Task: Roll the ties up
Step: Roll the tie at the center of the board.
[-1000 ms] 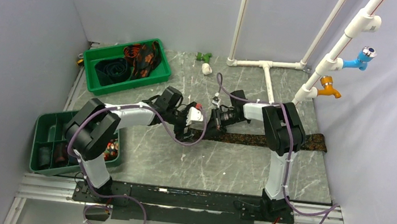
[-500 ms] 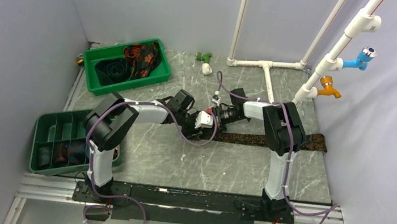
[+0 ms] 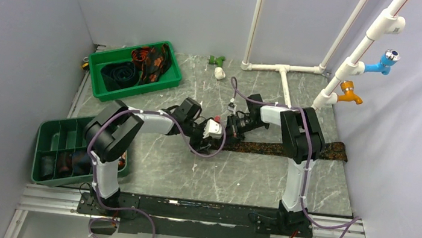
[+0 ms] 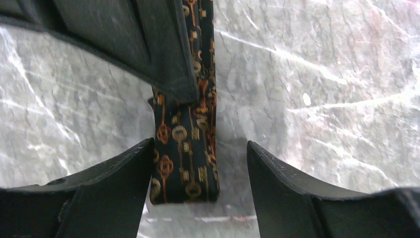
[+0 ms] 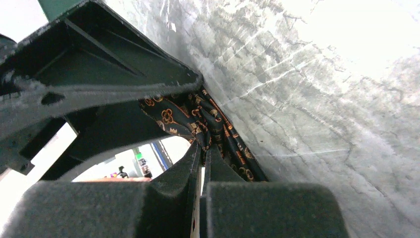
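Observation:
A dark brown tie with orange print [image 3: 290,148] lies flat across the table's right half, its narrow end at the middle. In the left wrist view that end [image 4: 185,163] lies between my left gripper's [image 4: 199,145] open jaws, and the left finger touches its edge. My right gripper [image 5: 203,148] is shut on a pinched fold of the tie [image 5: 220,134] just behind that end. In the top view the two grippers meet at the tie's end, the left [image 3: 210,132] and the right [image 3: 233,125]. A navy-teal tie [image 3: 118,73] and a black and red-orange tie [image 3: 150,58] lie in the back tray.
A green tray [image 3: 171,81] stands at the back left. A green compartment tray [image 3: 52,130] at the near left holds dark rolls. White pipes [image 3: 284,73] with blue [image 3: 385,61] and orange [image 3: 348,93] taps stand at the back right. A small green and white piece [image 3: 218,66] lies by the back wall.
My left arm lowered its open gripper slightly over the tie's narrow end. The right gripper stayed shut on the tie, barely moving.

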`<action>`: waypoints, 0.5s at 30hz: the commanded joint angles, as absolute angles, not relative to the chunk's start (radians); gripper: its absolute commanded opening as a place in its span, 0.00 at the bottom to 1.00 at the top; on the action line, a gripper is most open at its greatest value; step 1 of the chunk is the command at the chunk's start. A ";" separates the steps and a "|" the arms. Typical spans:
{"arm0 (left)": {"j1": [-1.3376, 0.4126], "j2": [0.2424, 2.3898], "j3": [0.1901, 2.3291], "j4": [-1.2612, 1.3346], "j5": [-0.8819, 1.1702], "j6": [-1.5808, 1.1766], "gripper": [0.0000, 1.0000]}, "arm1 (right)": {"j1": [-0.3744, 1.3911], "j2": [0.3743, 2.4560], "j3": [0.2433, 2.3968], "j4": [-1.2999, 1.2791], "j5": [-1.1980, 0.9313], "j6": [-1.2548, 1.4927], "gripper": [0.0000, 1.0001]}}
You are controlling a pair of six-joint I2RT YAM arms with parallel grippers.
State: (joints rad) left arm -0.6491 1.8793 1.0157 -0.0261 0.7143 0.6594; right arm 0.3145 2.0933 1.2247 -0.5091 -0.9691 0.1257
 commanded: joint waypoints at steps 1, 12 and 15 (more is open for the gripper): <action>-0.608 1.794 0.911 0.030 0.747 0.632 0.74 | 0.309 2.122 1.242 -0.559 -0.843 0.048 0.00; -0.601 1.784 0.854 0.198 0.719 0.597 0.63 | 0.309 2.160 1.261 -0.596 -0.788 0.027 0.00; -0.603 1.769 0.863 0.211 0.746 0.584 0.53 | 0.308 2.169 1.266 -0.601 -0.785 0.025 0.00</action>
